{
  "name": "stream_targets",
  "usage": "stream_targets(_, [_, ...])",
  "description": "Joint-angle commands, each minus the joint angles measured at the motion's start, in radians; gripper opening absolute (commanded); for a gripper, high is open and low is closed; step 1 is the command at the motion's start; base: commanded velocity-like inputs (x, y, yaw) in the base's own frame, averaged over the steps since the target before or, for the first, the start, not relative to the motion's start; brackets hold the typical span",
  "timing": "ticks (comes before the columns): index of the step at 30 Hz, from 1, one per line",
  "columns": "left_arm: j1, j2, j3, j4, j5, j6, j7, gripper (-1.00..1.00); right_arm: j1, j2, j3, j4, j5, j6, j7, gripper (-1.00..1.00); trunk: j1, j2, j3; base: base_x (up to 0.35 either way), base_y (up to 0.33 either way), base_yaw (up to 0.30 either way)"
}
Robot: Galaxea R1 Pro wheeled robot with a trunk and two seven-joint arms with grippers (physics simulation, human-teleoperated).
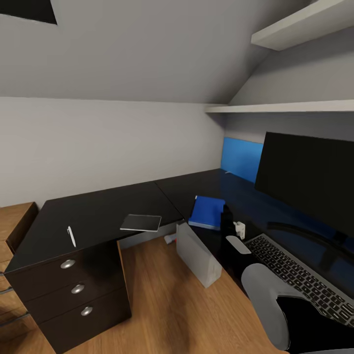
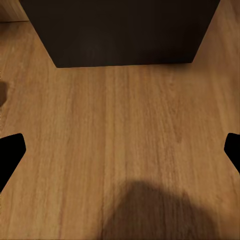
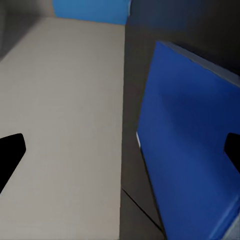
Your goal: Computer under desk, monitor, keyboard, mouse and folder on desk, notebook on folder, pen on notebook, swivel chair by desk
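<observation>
A blue folder (image 1: 207, 211) lies flat on the black desk (image 1: 98, 211), left of the monitor (image 1: 309, 177). My right gripper (image 1: 227, 217) hovers at its near right edge. In the right wrist view the gripper (image 3: 125, 150) is open, with the blue folder (image 3: 190, 150) close below one finger. The keyboard (image 1: 300, 275) lies in front of the monitor. A grey notebook (image 1: 141, 222) overhangs the desk's inner edge, and a white pen (image 1: 71, 236) rests above the drawers. The grey computer tower (image 1: 196, 253) stands on the floor by the desk. My left gripper (image 2: 120, 150) is open over wooden floor.
Three drawers (image 1: 77, 288) fill the desk's left end, beside a wooden cabinet (image 1: 14, 221). Shelves (image 1: 295, 105) hang above the monitor and a blue panel (image 1: 243, 158) backs the corner. Wooden floor (image 1: 162, 305) lies open between the desk wings. My right arm (image 1: 265, 300) crosses the keyboard's near corner.
</observation>
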Motion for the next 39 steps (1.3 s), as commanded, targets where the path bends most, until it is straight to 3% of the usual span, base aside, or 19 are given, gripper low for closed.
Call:
stream_targets(1, [0.000,0.000,-0.008,0.000,-0.001,-0.001,0.010,1.00,-0.001,0.001,-0.003,0.001,-0.011,0.000,0.009,1.00,-0.004,0.007,0.002,0.000,0.000,0.000])
stream_targets(8, [0.000,0.000,-0.008,0.000,-0.001,-0.001,0.010,1.00,-0.001,0.001,-0.004,0.001,-0.011,0.002,0.008,1.00,-0.031,0.056,0.024,0.000,0.000,0.000])
stream_targets(29, [0.000,-0.001,-0.008,0.000,-0.001,0.000,0.010,1.00,-0.001,0.011,0.001,0.010,-0.014,-0.001,0.004,1.00,-0.031,0.056,0.039,0.000,0.000,0.146])
stream_targets(39, [0.000,-0.001,-0.008,0.000,-0.001,0.000,0.010,1.00,-0.001,0.033,0.003,0.038,-0.013,0.000,0.004,1.00,-0.031,0.056,0.049,0.000,0.000,0.184])
